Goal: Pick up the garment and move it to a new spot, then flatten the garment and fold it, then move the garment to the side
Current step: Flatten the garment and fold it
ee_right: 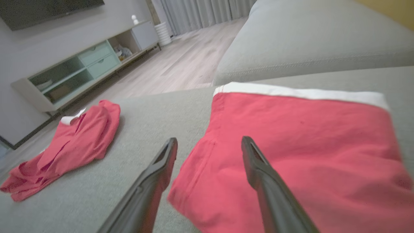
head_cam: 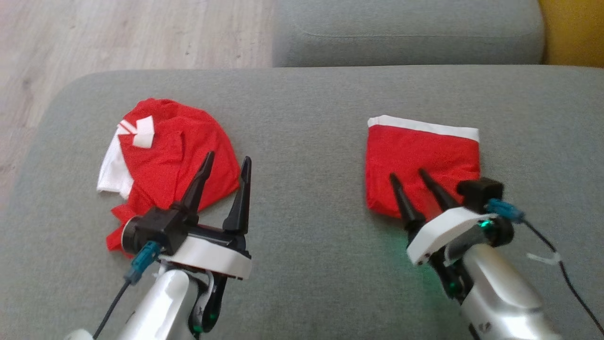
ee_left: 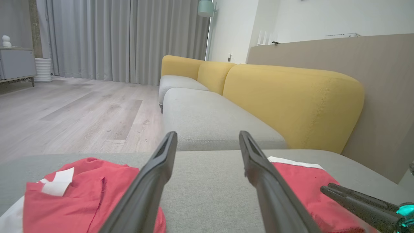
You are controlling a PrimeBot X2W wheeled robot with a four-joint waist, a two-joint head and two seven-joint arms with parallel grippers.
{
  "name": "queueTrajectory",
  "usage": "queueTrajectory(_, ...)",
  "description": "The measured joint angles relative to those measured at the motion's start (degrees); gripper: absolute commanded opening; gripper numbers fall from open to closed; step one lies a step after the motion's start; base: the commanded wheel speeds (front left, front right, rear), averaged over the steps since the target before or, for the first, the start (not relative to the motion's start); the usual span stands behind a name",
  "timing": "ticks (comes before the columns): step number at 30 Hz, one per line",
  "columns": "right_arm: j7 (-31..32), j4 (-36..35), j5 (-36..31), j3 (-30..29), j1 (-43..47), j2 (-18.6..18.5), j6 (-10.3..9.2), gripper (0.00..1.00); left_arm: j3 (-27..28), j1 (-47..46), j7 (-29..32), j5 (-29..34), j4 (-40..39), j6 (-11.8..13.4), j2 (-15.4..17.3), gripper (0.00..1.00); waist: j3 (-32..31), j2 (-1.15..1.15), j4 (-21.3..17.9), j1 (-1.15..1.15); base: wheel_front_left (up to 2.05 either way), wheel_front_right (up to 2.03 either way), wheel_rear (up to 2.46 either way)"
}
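A folded red garment (head_cam: 420,151) with a white band along its far edge lies flat on the grey sofa seat (head_cam: 306,141) at the right. My right gripper (head_cam: 406,174) hovers over its near left corner, open, fingers apart with nothing between them. In the right wrist view the gripper (ee_right: 209,139) straddles the folded garment's (ee_right: 300,136) left edge. A second red garment (head_cam: 174,151) with white parts lies crumpled at the left. My left gripper (head_cam: 228,157) stands open just right of it, holding nothing. The left wrist view shows that gripper (ee_left: 207,134) between the crumpled garment (ee_left: 87,194) and the folded one (ee_left: 300,181).
Another grey seat cushion (head_cam: 406,33) lies beyond, with yellow backrests (ee_left: 291,103) at the right. Wooden floor (head_cam: 118,38) runs along the far left. A low TV cabinet (ee_right: 81,71) stands against the wall across the room.
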Motion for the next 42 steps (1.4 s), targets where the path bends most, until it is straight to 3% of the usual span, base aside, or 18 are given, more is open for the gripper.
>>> queueTrajectory(7, -4.2, -4.77, -2.65, -11.45, -1.0, -0.82, 0.0, 1.0, 0.62, 0.04, -2.01, -0.98, -0.76, 0.67, -0.13, 1.0, -0.73, 0.0, -2.98, 0.0, 0.0, 0.0, 0.0)
queueTrajectory(11, -5.13, -9.61, -9.92, -19.53, -0.41, -1.6, 0.0, 1.0, 0.87, 0.59, -2.53, -1.22, -0.58, 0.98, -0.24, 1.0, -0.93, 0.0, -4.58, 0.0, 0.0, 0.0, 0.0)
queueTrajectory(16, -5.2, -15.44, -18.47, -27.42, 5.23, 0.83, 0.0, 1.0, 1.07, 0.92, -3.1, -1.41, 0.29, 0.96, -0.68, 1.0, -1.22, 0.0, -5.48, 0.0, 0.0, 0.0, 0.0)
queueTrajectory(22, -4.49, -20.07, -20.6, -30.88, 13.13, 2.92, 0.0, 1.0, 1.05, 2.11, -3.8, -1.91, 1.34, 0.91, -1.33, 1.0, -1.22, 0.0, -5.72, 0.0, 0.0, 0.0, 0.0)
queueTrajectory(29, -3.99, -22.53, -18.15, -30.71, 13.41, 3.19, 0.0, 0.99, 0.53, 2.48, -4.04, -1.86, 1.46, 0.35, -1.43, 1.0, 1.2, 0.0, -4.76, 0.0, 0.0, 0.0, 0.0)
queueTrajectory(30, -3.98, -22.59, -17.95, -30.54, 12.98, 3.2, 0.0, 0.0, 0.44, 2.1, -4.02, -1.76, 1.35, 0.35, -1.43, 1.0, 1.89, 0.0, -4.49, 0.0, 0.0, 0.0, 0.0)
queueTrajectory(33, -3.77, -21.82, -17.94, -29.91, 9.93, 3.2, 0.0, 0.0, 0.24, 0.25, -3.92, -1.29, 1.05, 0.14, -1.4, 1.0, 4.2, 0.0, -3.58, 0.01, 0.0, 0.0, 0.0)
queueTrajectory(42, -2.92, -9.39, -22.63, -30.47, -2.11, 3.15, 0.0, 0.0, -0.71, -3.24, -3.46, -1.31, 1.19, -0.67, -2.08, 1.0, 9.48, 0.0, 0.23, 0.02, 0.0, 0.0, 0.0)
